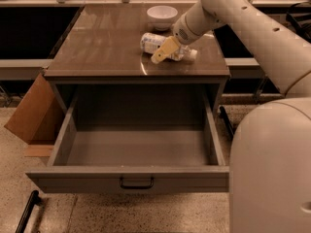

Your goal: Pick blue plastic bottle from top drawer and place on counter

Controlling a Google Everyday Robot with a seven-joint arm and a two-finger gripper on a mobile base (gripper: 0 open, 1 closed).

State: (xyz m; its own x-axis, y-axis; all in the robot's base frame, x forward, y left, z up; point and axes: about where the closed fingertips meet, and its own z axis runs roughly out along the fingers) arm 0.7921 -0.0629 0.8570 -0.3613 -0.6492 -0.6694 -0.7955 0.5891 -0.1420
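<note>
The blue plastic bottle (151,42) lies on its side on the counter (102,38), right of the middle, with its white cap (192,56) pointing right. My gripper (164,52) is down at the bottle's middle, right against it, with its yellowish tip across the bottle's front. The part of the bottle behind the gripper is hidden. The top drawer (136,152) stands pulled fully open below the counter, with a bare grey inside and a dark bar handle (136,182) on its front panel.
A white bowl (162,16) stands on the counter just behind the bottle. A cardboard box (30,115) leans against the cabinet's left side. My pale arm (252,28) and body (272,169) fill the right side. A dark bar (26,212) lies on the floor at lower left.
</note>
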